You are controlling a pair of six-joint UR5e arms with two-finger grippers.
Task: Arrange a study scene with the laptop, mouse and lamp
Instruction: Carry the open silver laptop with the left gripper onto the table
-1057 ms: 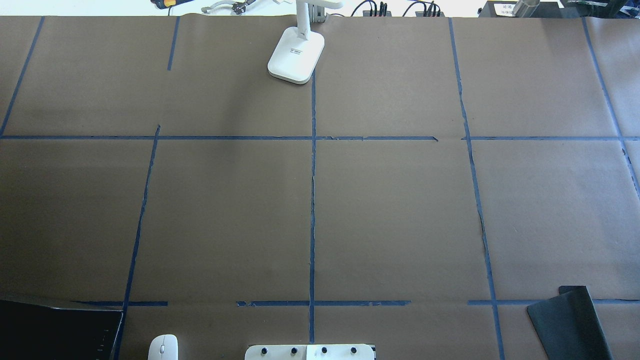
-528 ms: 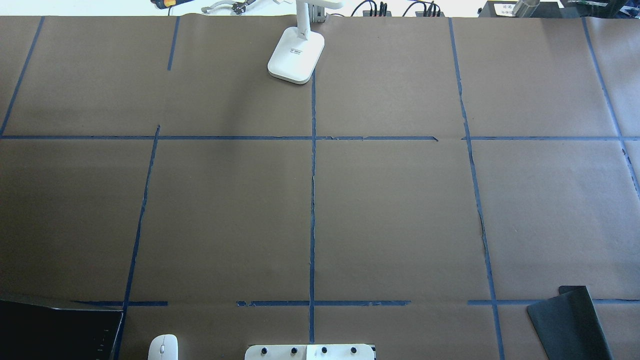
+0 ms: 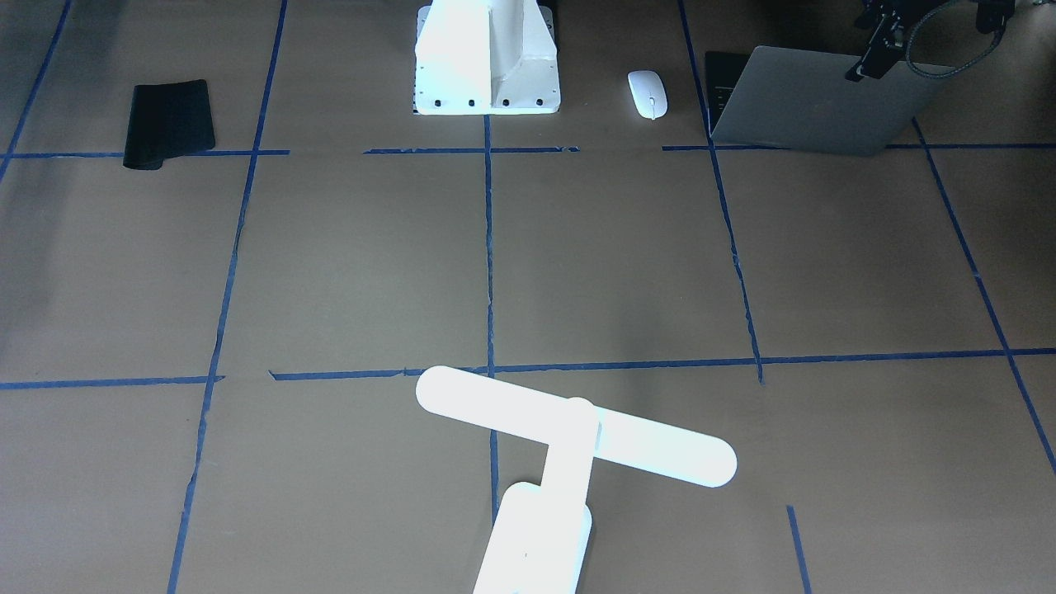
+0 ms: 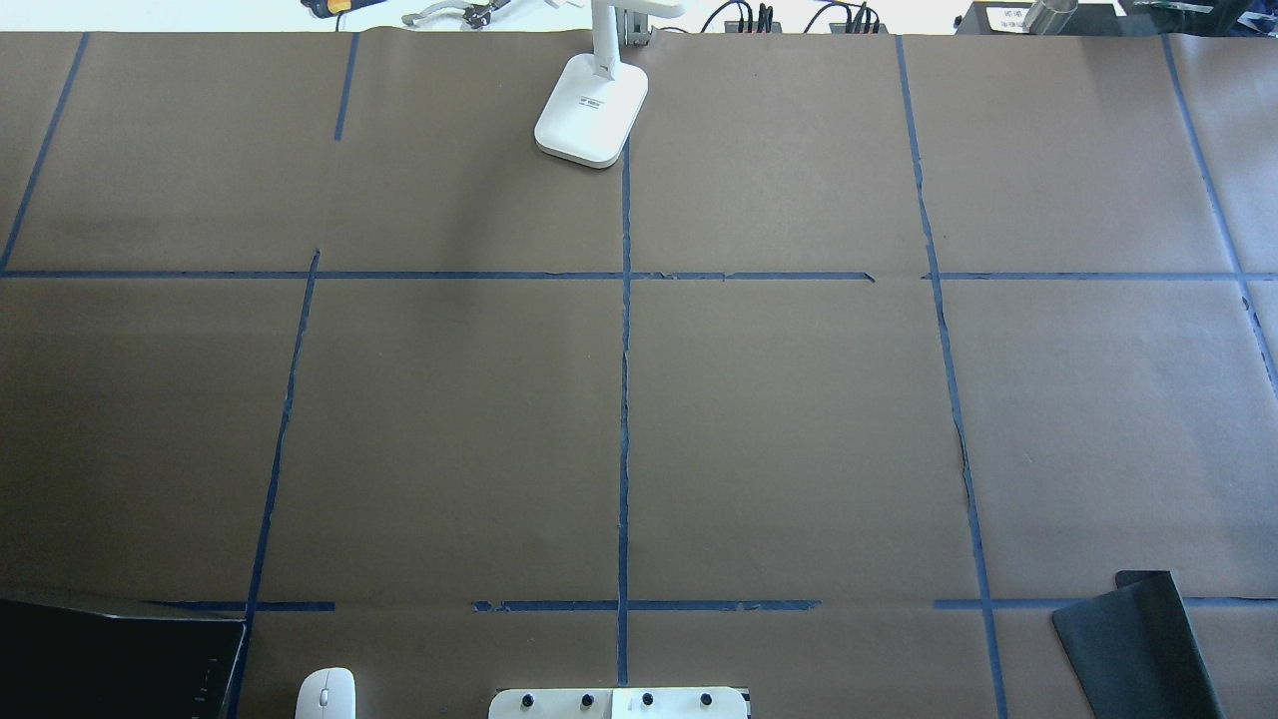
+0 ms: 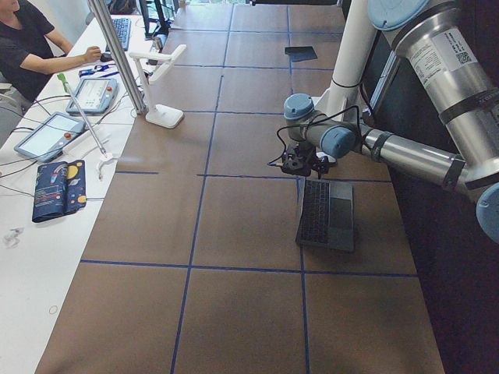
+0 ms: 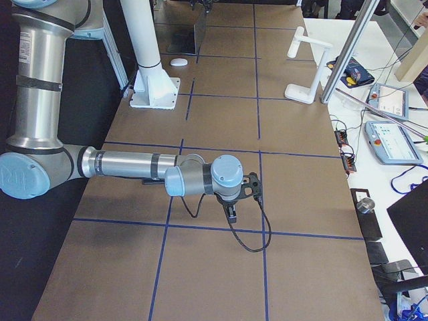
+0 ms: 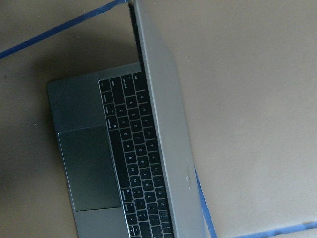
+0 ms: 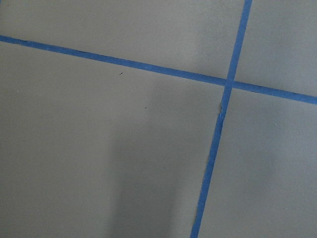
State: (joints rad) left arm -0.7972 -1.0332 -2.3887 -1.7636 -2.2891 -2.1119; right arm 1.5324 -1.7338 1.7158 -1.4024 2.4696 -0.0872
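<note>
The grey laptop stands open near the robot's base on its left side, keyboard facing the robot; only its dark corner shows overhead. My left gripper hovers at the lid's top edge, and I cannot tell whether it is open or shut. The white mouse lies between the laptop and the pedestal. At the table's far edge stands the glowing white lamp, centred. The right gripper hangs low over bare table on the right side and points down; its state cannot be told.
A black mouse pad lies near the base on the robot's right. The white pedestal stands at the near middle edge. A person sits at a side bench with tablets and cables beyond the far edge.
</note>
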